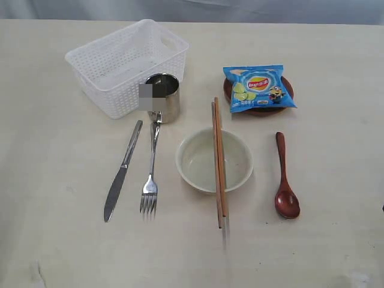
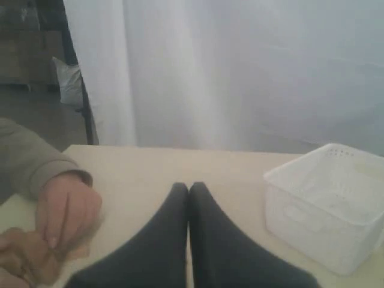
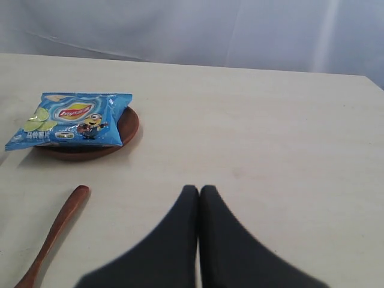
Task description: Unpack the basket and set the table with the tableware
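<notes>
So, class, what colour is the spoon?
The spoon is dark red; the exterior view shows it best.

Bright, even light; soft shadows; wrist views blurred.

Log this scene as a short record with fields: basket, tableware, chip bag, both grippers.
basket: white, upper left in the exterior view, nothing visible inside
cup: steel, upright, beside the basket's corner
bowl: centre, chopsticks laid across its rim
knife and fork: flat on the table, left of the bowl
spoon: flat, right of the bowl
plate: upper right, under the blue chip bag
left gripper: shut, holding nothing
right gripper: shut, holding nothing
</notes>
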Robot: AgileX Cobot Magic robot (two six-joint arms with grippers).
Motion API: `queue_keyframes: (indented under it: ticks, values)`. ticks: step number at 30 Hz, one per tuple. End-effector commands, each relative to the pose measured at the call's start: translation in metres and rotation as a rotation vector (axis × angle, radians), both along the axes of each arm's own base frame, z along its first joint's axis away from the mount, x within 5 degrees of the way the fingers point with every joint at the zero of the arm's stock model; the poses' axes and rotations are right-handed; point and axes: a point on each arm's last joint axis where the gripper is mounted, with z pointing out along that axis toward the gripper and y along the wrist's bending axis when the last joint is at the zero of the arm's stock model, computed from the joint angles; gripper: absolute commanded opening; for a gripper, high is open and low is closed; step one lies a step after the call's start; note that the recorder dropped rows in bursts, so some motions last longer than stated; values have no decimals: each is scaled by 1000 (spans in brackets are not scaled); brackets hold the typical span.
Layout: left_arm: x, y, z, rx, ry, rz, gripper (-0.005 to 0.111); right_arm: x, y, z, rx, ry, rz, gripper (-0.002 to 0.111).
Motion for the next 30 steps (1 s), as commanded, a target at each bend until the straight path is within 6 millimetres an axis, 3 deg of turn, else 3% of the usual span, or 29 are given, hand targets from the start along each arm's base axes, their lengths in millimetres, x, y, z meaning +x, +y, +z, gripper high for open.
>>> queue_keyframes:
  ticks: [1, 15, 30]
  values:
    - [2, 1, -19, 12, 52, 0, 0, 0, -1, 0, -8, -9, -8, 0]
    - [0, 2, -35, -17, 191, 14, 0, 0, -1, 0, -8, -9, -8, 0]
    - [0, 2, -36, -19, 195, 14, 0, 0, -1, 0, -8, -9, -8, 0]
